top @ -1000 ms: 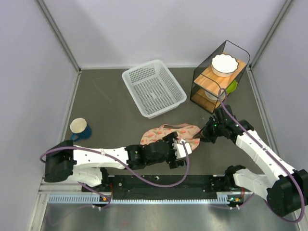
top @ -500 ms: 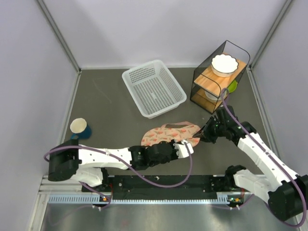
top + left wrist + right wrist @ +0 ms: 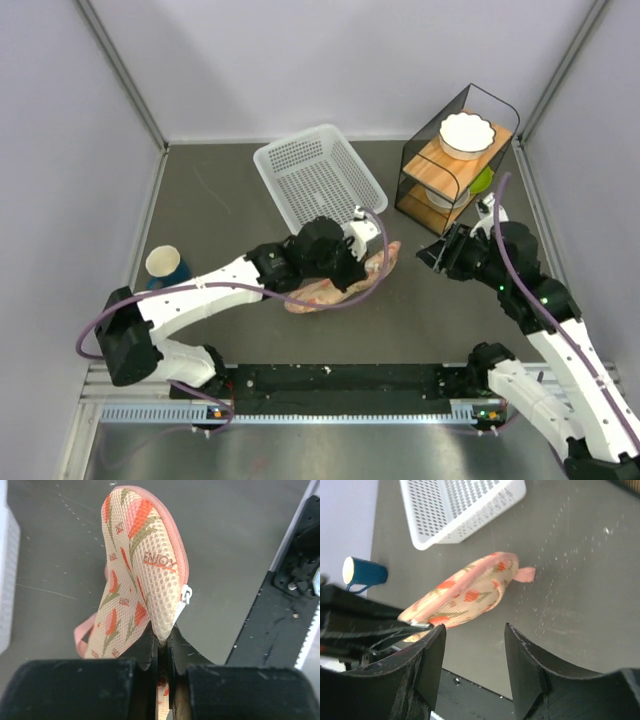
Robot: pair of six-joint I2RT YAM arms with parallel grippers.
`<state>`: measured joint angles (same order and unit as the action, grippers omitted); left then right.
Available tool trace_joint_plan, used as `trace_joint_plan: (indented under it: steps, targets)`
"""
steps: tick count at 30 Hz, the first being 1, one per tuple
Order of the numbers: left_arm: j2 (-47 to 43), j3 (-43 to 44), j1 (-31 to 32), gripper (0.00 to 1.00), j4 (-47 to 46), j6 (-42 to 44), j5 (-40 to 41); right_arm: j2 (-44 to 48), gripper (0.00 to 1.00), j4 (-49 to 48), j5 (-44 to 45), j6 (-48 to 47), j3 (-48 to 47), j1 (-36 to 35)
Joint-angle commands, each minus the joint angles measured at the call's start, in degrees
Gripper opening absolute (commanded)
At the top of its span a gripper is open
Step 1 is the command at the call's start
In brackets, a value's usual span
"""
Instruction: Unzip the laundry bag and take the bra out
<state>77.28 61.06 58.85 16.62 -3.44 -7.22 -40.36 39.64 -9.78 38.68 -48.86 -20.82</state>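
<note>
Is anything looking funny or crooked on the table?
Yes, the laundry bag. It isn't lying flat: the left claw pinches one edge and holds it tipped up on its side, near the white basket. Nothing looks spilled or broken.

From the laundry bag (image 3: pixel 368 270), the basket (image 3: pixel 320 185) sat at twelve o'clock, the rack (image 3: pixel 455 170) between one and two with a bowl (image 3: pixel 467 133) on top, the cup (image 3: pixel 165 265) at nine.

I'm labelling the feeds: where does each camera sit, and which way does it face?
Top external: overhead behind the bases, looking down on both arms and the table.
Left wrist: along the left gripper, shut on the laundry bag.
Right wrist: past the open right gripper, down at the basket.
Shared: the laundry bag.
</note>
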Motion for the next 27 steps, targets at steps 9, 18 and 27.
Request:
trace_joint_plan:
  steps: [9, 18, 27]
  targets:
    - [4.8, 1.9, -5.4, 0.0, -1.2, -13.6, -18.1, 3.9, 0.51, -9.6, 6.2, -10.2, 3.6, -13.6]
    - [6.4, 2.0, -6.6, 0.0, -4.8, -17.1, -21.9, -4.2, 0.5, -11.2, 18.2, -6.5, 3.8, -27.3]
    - [7.4, 2.3, -6.6, 0.0, -5.5, -18.0, -22.5, -6.5, 0.44, -13.7, 19.6, -5.0, 3.6, -30.7]
